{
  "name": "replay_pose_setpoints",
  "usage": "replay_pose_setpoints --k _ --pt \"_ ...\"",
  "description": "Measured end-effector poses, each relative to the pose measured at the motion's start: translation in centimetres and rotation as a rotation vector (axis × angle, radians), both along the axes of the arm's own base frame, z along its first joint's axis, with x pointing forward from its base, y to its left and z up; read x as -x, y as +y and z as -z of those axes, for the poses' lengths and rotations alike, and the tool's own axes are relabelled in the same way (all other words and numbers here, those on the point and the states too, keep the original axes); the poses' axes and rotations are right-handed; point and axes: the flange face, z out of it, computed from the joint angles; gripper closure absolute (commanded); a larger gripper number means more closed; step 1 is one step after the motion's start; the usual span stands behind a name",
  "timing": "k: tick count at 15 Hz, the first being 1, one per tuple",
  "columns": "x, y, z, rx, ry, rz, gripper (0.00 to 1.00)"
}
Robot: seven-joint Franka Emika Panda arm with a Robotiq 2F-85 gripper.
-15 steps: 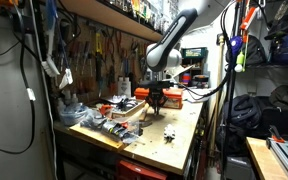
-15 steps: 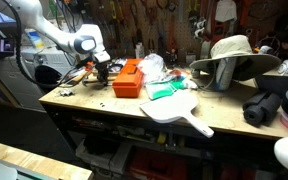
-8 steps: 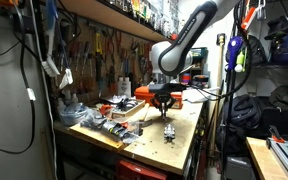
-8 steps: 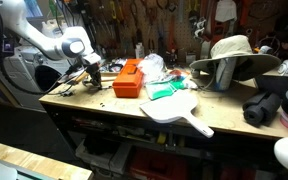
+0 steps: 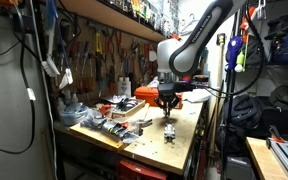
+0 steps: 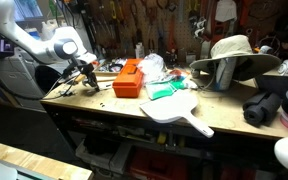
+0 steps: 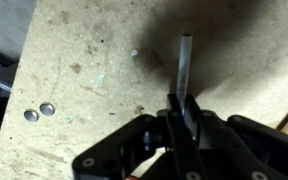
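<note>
My gripper [image 7: 181,112] is shut on a thin grey metal rod [image 7: 185,62] that sticks out past the fingertips, just above the bare chipboard workbench top [image 7: 84,50]. In both exterior views the gripper [image 5: 168,103] [image 6: 91,79] points down over the end part of the bench, beside an orange box [image 6: 128,79]. Whether the rod's tip touches the bench I cannot tell.
Two small silver discs [image 7: 35,112] lie on the bench near the gripper. Small metal parts [image 5: 169,132] lie below it. Tools and clutter [image 5: 109,112], a white paddle-shaped board [image 6: 179,110], green items [image 6: 164,90] and a hat [image 6: 232,55] crowd the bench. Tools hang on the wall.
The arm has carried the shut gripper with the rod along the bench, away from the orange box toward the bench's end, over the last second.
</note>
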Motion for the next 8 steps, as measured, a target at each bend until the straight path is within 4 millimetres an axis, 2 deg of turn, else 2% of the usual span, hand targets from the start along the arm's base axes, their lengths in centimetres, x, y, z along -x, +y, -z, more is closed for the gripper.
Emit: replay_pose_setpoints --k 2,3,8 --pt "-0.07 0.00 0.06 0.000 0.001 0.000 0.90" --pt "-0.08 0.00 0.05 0.000 0.000 0.000 0.97" --pt "0.04 0.29 0.26 0.000 0.032 -0.083 0.97"
